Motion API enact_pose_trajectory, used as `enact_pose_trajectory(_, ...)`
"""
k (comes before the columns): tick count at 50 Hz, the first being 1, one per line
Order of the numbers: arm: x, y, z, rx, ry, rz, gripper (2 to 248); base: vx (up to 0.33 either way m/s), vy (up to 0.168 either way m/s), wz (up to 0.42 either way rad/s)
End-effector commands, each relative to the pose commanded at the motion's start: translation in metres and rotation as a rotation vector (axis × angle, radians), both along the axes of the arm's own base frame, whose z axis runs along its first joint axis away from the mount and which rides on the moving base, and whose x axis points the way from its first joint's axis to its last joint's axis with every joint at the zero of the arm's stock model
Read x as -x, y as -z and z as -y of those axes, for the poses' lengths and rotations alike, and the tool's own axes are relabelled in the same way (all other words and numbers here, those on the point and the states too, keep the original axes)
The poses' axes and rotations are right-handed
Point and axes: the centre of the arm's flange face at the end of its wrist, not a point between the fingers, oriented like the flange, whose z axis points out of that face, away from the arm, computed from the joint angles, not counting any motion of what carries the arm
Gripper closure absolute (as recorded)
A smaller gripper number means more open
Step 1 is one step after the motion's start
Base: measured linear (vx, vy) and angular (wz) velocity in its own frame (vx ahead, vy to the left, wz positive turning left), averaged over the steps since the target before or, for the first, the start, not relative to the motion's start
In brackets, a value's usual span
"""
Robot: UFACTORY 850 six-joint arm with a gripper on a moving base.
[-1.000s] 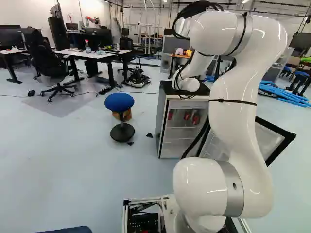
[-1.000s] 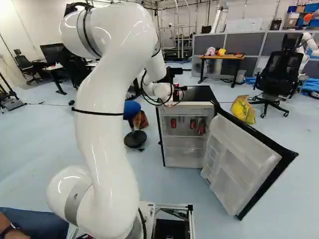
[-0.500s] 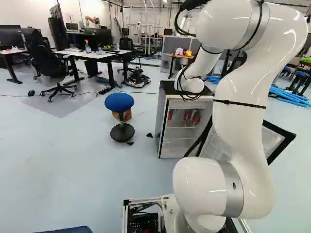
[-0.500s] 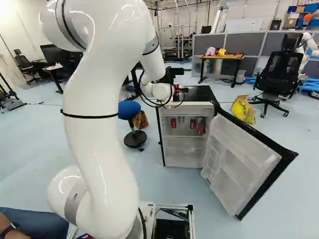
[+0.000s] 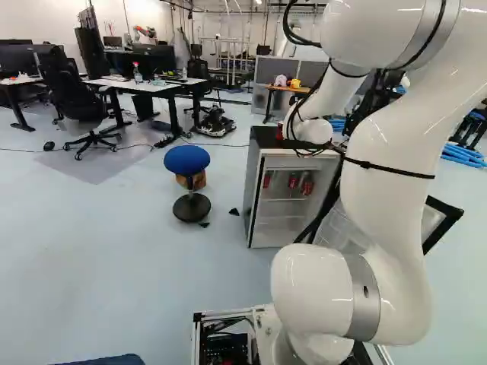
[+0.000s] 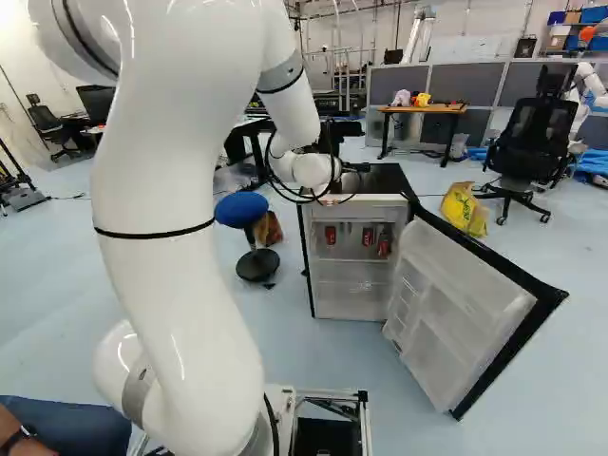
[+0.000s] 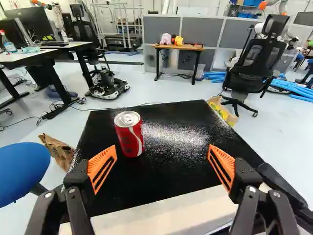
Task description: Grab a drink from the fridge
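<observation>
Fridge [image 6: 356,212] stands ahead of my base, and its door [image 6: 461,309] is swung wide open toward the right of the right base view. One red can [image 7: 129,134] stands upright on the black top [image 7: 171,169] of this fridge. My white arm [image 6: 180,237] reaches to the fridge, and its gripper [image 6: 357,168] is near the top's front edge. In the wrist view I see the two fingers spread well apart, with the orange pads [image 7: 102,167] facing each other and nothing held. The can is a little ahead of the fingers, closer to the finger on the side of the blue stool [image 7: 19,169]; I see some black surface separating it from this finger. Inside the fridge, more red cans [image 6: 368,237] are in the upper part. Farther ahead, a wooden desk [image 7: 183,47] carries a pink toy [image 7: 166,38] and a yellow toy [image 7: 178,40].
</observation>
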Motion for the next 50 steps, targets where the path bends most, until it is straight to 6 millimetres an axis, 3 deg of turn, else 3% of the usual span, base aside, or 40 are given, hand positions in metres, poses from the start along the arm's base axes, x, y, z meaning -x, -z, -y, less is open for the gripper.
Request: enact_pose_trajectory(50,0.076,-0.032,0.060,-0.076,0.164,-0.212,3,0.000,0.000,0.000)
